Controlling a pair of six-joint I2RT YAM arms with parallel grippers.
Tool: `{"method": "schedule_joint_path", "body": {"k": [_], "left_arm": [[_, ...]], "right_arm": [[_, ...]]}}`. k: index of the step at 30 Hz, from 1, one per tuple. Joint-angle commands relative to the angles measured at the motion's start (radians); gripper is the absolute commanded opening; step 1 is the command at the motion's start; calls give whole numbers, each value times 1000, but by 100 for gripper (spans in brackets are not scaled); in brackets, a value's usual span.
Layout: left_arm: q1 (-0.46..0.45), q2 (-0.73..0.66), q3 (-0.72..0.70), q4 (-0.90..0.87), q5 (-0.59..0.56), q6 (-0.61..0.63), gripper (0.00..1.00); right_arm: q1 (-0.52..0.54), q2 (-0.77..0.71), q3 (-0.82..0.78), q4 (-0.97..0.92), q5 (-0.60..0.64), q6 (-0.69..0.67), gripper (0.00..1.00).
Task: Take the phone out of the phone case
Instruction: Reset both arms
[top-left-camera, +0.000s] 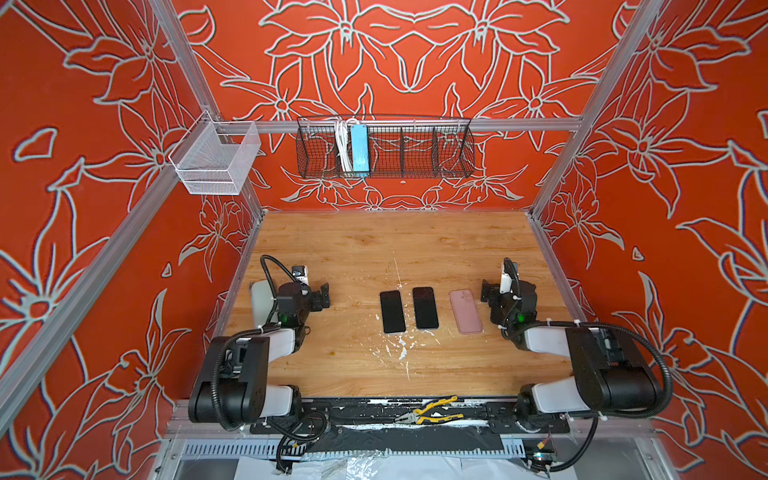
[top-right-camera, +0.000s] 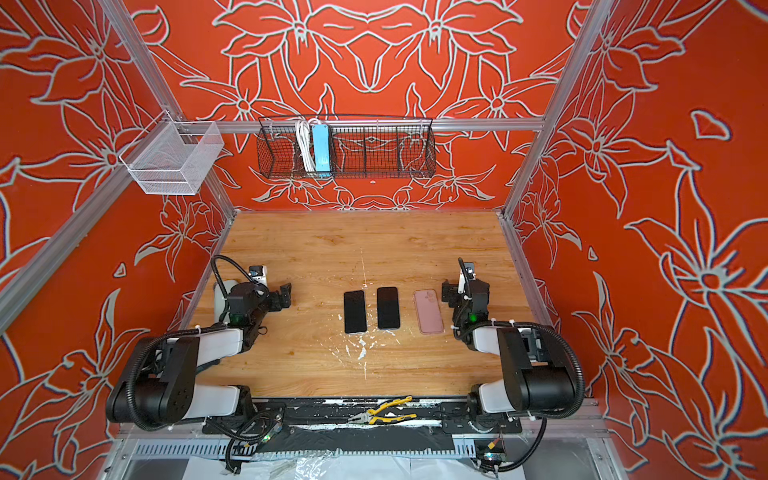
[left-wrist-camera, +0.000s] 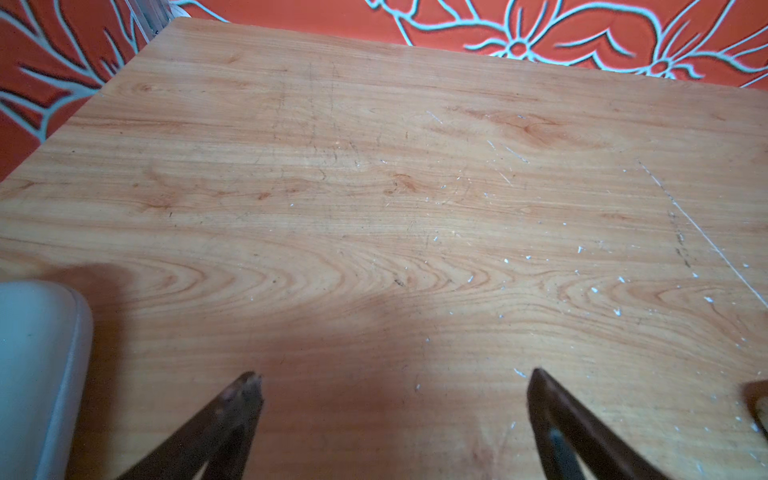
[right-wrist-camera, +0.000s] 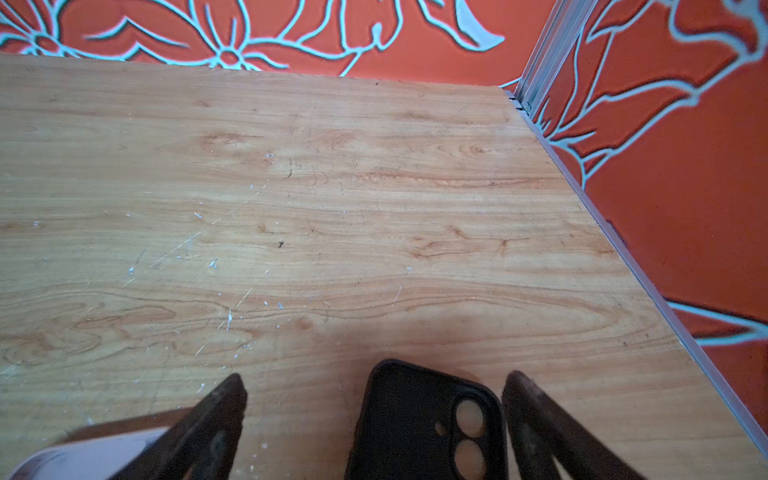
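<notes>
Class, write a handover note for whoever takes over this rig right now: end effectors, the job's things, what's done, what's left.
Left end effector: open, empty, over the table.
Right end effector: open, empty, next to the pink phone case.
The case lies flat, back up, not gripped; whether a phone sits inside cannot be told.
Two black phones lie bare beside it.
Done: nothing visible. Left: grip the case, work the phone out.

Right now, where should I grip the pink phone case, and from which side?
Take the pink phone case across its long edges near mid-length, coming straight down with the open right gripper beside it. It lies flat, back up, so only its width likely fits the jaws.
</notes>
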Motion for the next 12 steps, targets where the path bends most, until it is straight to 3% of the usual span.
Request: {"method": "schedule_joint_path", "body": {"k": [1,12], "left_arm": [[5,2,17,16,8,12,97],[4,3,20,13,8,13,97]], "right_arm": [[-4,-3,17,-2,-21,2,97],[-4,-11,16,-8,-23,0,97]]}}
